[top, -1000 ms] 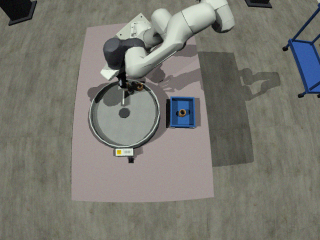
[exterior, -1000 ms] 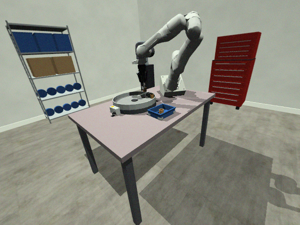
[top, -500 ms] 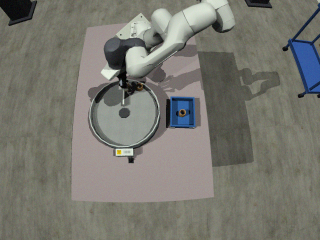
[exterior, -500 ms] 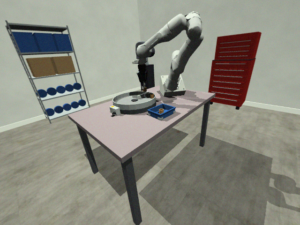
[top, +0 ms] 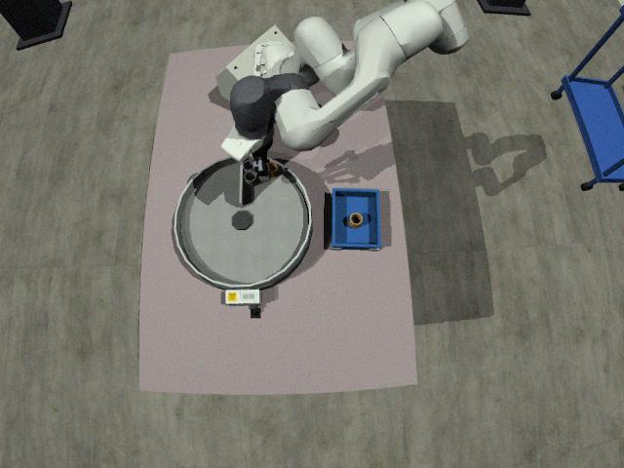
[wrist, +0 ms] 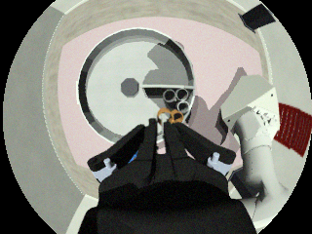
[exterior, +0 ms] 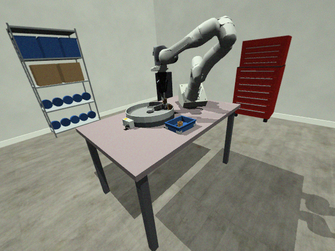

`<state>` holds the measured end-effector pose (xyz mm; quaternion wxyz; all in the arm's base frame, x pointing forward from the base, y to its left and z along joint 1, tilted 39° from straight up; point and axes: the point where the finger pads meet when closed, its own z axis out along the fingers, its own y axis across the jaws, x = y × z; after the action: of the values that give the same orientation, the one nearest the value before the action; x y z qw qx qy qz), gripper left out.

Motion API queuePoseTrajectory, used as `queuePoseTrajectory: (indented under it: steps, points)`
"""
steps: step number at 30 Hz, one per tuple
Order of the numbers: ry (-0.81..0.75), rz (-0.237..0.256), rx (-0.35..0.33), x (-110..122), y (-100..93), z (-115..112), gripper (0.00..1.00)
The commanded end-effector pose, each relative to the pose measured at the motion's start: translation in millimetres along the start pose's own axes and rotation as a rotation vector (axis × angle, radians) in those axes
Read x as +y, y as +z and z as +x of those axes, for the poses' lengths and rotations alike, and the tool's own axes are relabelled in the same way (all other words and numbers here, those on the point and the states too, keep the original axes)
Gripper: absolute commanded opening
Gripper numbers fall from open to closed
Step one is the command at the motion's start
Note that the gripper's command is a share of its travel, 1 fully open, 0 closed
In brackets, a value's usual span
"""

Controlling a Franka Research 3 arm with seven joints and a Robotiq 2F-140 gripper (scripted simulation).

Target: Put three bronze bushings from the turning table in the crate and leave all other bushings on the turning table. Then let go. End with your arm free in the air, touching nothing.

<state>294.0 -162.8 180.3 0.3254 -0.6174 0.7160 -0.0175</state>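
The gripper (exterior: pixel 164 99) (wrist: pixel 160 120) is shut on a bronze bushing (exterior: pixel 164 101) (wrist: pixel 164 110), apparently by its wall, and holds it a little above the turning table (top: pixel 252 266) (exterior: pixel 151 117) (wrist: pixel 109 114). Another bronze bushing (top: pixel 275 167) (exterior: pixel 169 107) (wrist: pixel 181 117) sits on the turning table near the rim, beside the fingers. Three grey bushings (wrist: pixel 170 100) are close by, next to the divider. The blue crate (top: pixel 356 191) (exterior: pixel 189 124), right of the turning table in the top view, holds one bronze bushing (top: pixel 355 225) (exterior: pixel 179 124). The arm partly hides the fingertips in the top view.
An upright divider (top: pixel 241 183) (wrist: pixel 156 86) runs from near the hub (top: pixel 242 219) (wrist: pixel 130 87) towards the rim. The raised rim stands between the bushings and the crate. A white control box (top: pixel 242 296) (exterior: pixel 128 123) is at the turning table's front.
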Motion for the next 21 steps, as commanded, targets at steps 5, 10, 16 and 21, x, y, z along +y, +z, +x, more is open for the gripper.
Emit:
queuePoseTrajectory:
  steps: [5,10,16,21]
  points:
    - [0.064,-0.001,-0.016,-20,0.4,-67,0.00]
    - [0.064,-0.001,-0.016,-33,-0.2,-106,0.00]
    - [0.064,-0.001,-0.016,-50,-1.1,-158,0.00]
    - [0.064,-0.001,-0.016,-65,-1.8,-205,0.00]
